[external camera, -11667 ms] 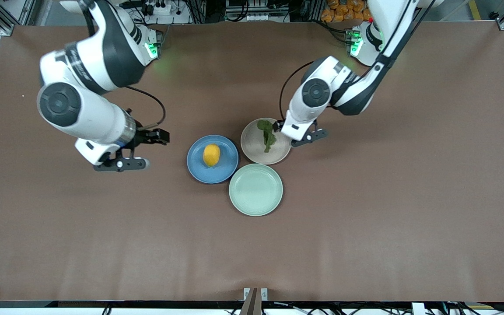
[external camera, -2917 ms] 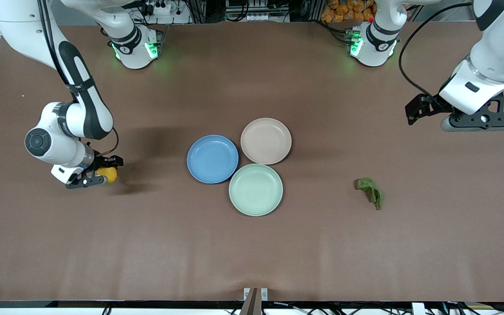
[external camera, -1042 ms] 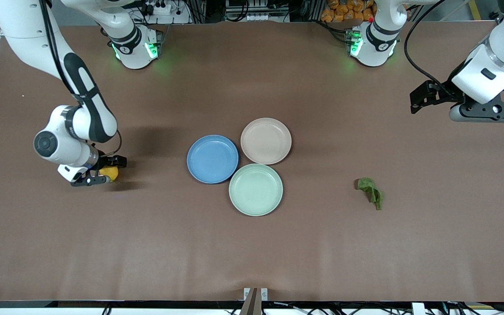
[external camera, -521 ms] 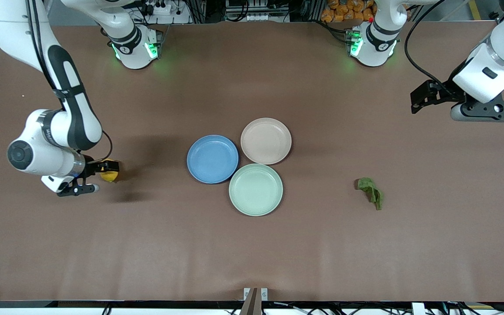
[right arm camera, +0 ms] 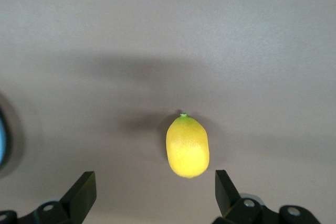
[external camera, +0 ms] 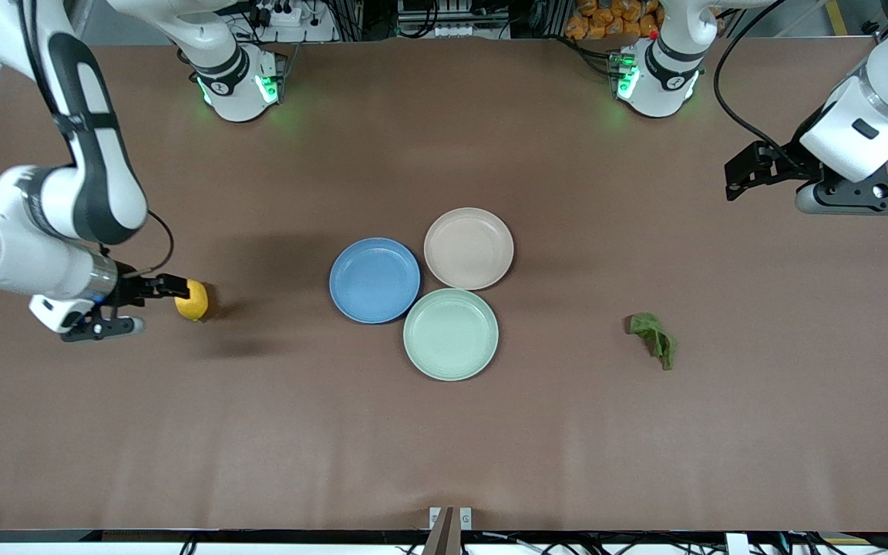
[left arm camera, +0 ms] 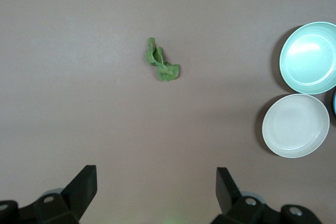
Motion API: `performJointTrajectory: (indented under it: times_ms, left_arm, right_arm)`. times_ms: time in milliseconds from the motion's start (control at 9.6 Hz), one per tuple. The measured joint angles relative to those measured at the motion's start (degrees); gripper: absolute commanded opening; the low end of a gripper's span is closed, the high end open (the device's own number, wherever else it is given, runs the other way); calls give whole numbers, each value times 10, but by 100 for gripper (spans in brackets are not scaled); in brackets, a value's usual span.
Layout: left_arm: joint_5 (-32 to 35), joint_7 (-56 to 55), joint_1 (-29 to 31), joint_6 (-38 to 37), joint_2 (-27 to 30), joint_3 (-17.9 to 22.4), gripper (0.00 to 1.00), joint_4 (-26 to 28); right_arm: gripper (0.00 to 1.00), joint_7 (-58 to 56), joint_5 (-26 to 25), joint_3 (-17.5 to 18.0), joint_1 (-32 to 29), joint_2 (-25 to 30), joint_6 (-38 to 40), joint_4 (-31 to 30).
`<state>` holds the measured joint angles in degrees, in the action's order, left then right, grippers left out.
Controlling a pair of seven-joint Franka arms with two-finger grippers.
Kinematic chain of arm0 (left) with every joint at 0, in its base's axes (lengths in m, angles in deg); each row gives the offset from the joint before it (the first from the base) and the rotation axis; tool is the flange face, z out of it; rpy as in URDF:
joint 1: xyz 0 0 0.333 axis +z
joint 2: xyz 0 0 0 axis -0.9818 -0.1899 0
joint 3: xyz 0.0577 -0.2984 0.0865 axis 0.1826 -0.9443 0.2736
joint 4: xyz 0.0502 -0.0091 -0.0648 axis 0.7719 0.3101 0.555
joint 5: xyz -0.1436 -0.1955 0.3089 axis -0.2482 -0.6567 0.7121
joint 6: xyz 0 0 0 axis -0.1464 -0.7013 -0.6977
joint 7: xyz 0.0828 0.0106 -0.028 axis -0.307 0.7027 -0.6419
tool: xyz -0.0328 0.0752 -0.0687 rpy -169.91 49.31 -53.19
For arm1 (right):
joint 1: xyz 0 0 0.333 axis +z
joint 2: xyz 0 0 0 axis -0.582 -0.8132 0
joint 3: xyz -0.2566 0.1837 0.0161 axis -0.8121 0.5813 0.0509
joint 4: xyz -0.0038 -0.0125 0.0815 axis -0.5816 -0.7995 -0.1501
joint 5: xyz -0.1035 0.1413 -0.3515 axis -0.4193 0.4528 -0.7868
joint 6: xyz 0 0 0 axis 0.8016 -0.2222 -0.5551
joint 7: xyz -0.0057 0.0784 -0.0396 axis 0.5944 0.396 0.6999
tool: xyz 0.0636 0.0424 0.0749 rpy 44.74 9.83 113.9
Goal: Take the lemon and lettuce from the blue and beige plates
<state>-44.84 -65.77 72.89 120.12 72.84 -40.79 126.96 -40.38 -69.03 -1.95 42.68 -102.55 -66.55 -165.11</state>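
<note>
The yellow lemon point(external camera: 193, 300) lies on the brown table toward the right arm's end, apart from the plates; it also shows in the right wrist view point(right arm camera: 187, 146). My right gripper point(external camera: 153, 289) is open and empty, raised just beside the lemon. The green lettuce point(external camera: 654, 338) lies crumpled on the table toward the left arm's end; it also shows in the left wrist view point(left arm camera: 161, 67). My left gripper point(external camera: 752, 171) is open and empty, high over the table's left-arm end. The blue plate point(external camera: 375, 280) and the beige plate point(external camera: 469, 248) are empty.
An empty light green plate point(external camera: 451, 334) sits nearest the front camera, touching the blue and beige plates at the table's middle. In the left wrist view the green plate point(left arm camera: 310, 57) and the beige plate point(left arm camera: 295, 125) show side by side.
My right gripper has let go of the lemon on the table and has risen and drawn back toward the right arm's end. The left arm has risen and drawn back from the plates.
</note>
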Motion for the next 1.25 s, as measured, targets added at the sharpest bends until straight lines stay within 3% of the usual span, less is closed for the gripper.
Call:
performJointTrajectory:
  times_ms: [208, 625, 1250]
  left_arm:
    - [0, 0, 0, 0, 0, 0, 100, -1]
    - [0, 0, 0, 0, 0, 1, 100, -2]
    - [0, 5, 0, 0, 0, 1, 100, -3]
  right_arm:
    - [100, 7, 0, 2, -4, 38, 32, 2]
    - [100, 85, -25, 52, -38, 83, 58, 10]
    - [100, 135, -68, 87, -60, 94, 227, 180]
